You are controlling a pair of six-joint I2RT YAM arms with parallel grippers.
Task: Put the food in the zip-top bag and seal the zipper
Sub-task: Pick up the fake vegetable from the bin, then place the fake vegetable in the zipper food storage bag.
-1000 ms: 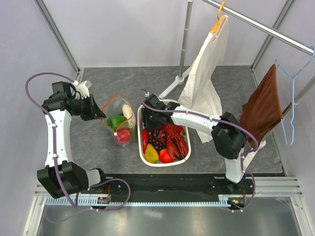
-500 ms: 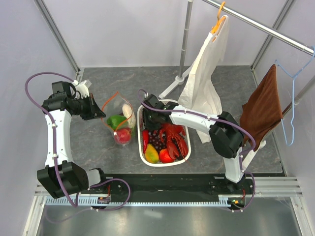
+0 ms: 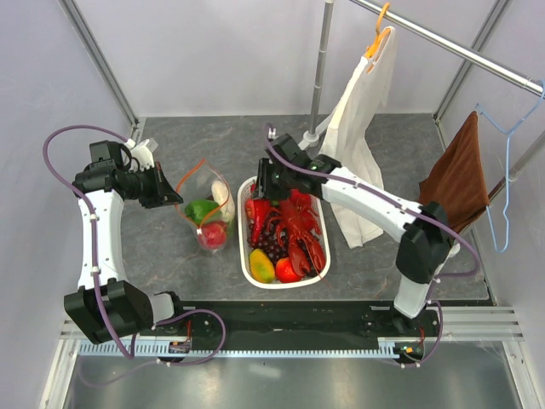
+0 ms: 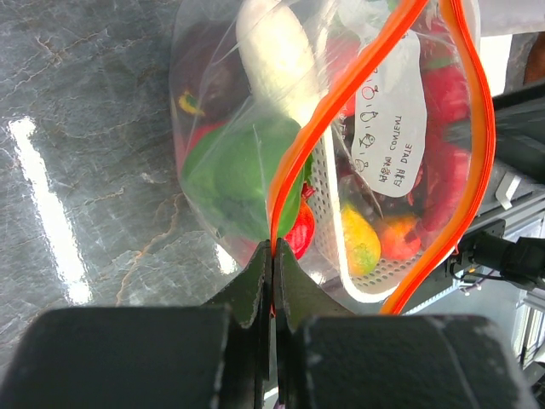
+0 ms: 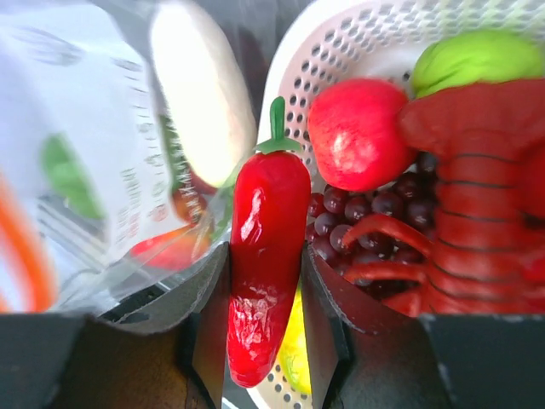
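Observation:
The clear zip-top bag stands open left of the white basket. It holds a green pepper, a red fruit and a white radish. My left gripper is shut on the orange-red zipper at the bag's left end, with its jaws pinching the strip. My right gripper is shut on a long red chili and holds it above the basket's left side, beside the bag. A red lobster, grapes, a yellow piece and a red fruit lie in the basket.
A clothes rack pole stands behind the basket. A white cloth hangs on an orange hanger, and a brown cloth hangs at the right by a blue hanger. Grey walls enclose the table.
My right gripper has risen out of the basket with the red chili in it, and its arm has swung back and up. The left gripper and the bag have stayed put.

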